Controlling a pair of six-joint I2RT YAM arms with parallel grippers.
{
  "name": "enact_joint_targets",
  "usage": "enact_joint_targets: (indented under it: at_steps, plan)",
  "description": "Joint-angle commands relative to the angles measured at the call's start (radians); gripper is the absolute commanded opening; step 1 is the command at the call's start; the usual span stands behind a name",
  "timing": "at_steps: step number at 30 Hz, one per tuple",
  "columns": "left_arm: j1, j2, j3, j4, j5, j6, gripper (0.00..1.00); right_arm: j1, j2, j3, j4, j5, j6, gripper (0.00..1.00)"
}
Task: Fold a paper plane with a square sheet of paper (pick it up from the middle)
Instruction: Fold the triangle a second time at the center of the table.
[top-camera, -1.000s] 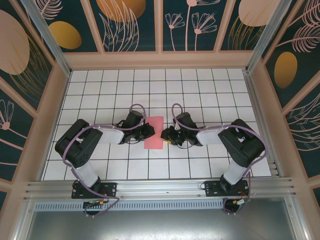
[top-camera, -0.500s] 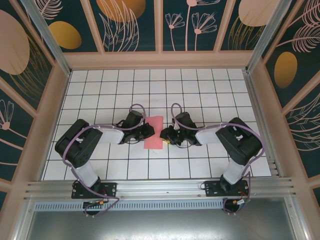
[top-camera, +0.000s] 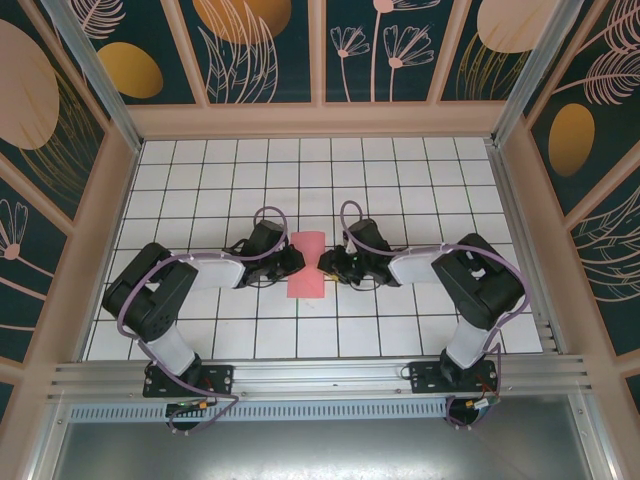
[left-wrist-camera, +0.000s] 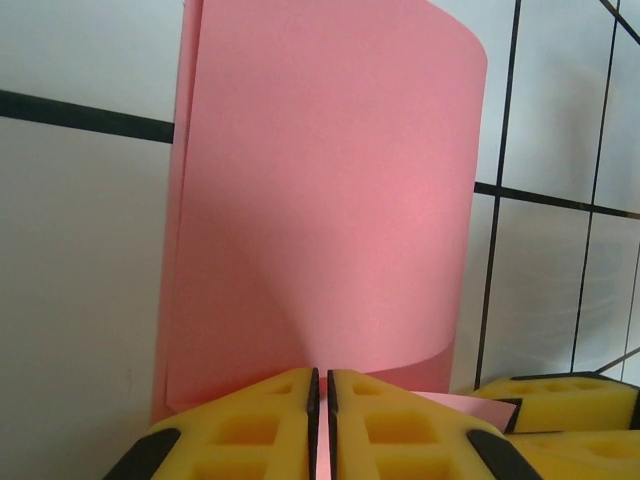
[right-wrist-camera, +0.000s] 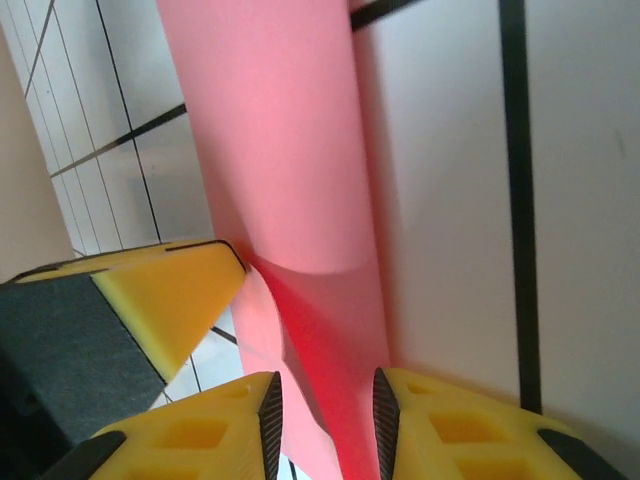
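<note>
The square sheet of paper (top-camera: 308, 262) is salmon pink and lies doubled over as a narrow rectangle on the white tiles between both arms. Its upper layer (left-wrist-camera: 320, 200) bows up off the lower one. My left gripper (top-camera: 294, 262) sits at the sheet's left edge, and its pads (left-wrist-camera: 320, 378) are shut on a thin sliver of pink. My right gripper (top-camera: 324, 265) is at the right edge. Its jaws (right-wrist-camera: 325, 405) stand apart, with the curled paper (right-wrist-camera: 280, 150) running between them and neither pad pressing it. A yellow finger of the left gripper (right-wrist-camera: 165, 295) shows just across the sheet.
White grid table (top-camera: 400, 170) with wooden walls on three sides. An aluminium rail (top-camera: 320, 378) carrying both arm bases runs along the near edge. Purple cables loop above each wrist. The right gripper's yellow fingertip (left-wrist-camera: 560, 392) lies close beside the left one.
My right gripper is still at the paper's right edge. The left arm's elbow has shifted left while its gripper stays shut at the left edge.
</note>
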Motion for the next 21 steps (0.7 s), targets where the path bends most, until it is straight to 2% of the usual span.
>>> enact_joint_targets:
  at_steps: [1,17,21]
  plan:
    - [0.005,-0.013,-0.013,-0.029,-0.015,0.018,0.14,-0.008,0.026,0.04,-0.042,0.032,-0.03,0.34]
    - [0.005,0.055,-0.016,-0.05,-0.022,0.041,0.12,-0.01,0.048,0.111,-0.147,0.161,-0.037,0.37]
    - [0.004,0.058,-0.016,-0.054,-0.024,0.047,0.12,-0.012,0.063,0.105,-0.118,0.119,-0.024,0.37]
